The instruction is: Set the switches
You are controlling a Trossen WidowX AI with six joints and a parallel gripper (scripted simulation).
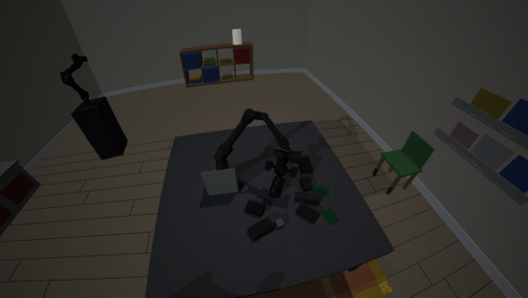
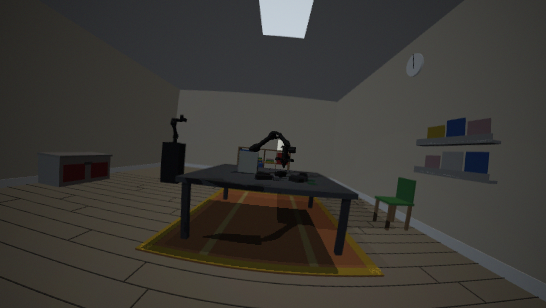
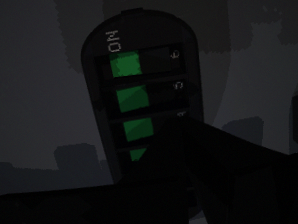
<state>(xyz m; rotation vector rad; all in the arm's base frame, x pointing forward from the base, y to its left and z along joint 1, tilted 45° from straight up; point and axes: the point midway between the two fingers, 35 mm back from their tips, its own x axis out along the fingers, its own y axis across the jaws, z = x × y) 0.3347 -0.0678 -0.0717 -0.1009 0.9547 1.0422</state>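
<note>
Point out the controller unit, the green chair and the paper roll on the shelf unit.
controller unit [image 3: 143, 90], wrist view, on its top beside the green switch ends
green chair [image 1: 419, 149], top view, on its backrest
paper roll [image 1: 236, 36], top view, on its side

- Dark table [image 1: 203, 252] stands on a plank floor.
- Black arm [image 1: 251, 121] arches over the table; gripper [image 1: 276, 190] points down, fingers closed, at a dark unit [image 1: 278, 186] showing green marks.
- Pale grey panel [image 1: 220, 182] stands beside the arm's base.
- Dark modules [image 1: 261, 227] lie scattered near the unit; two green parts [image 1: 331, 216] lie to their right.
- Green chair [image 1: 406, 157] stands by the right wall.
- Shelf unit [image 1: 218, 46] stands at the far wall.
- Second arm [image 1: 73, 77] sits on a black pedestal [image 1: 101, 127].
</note>
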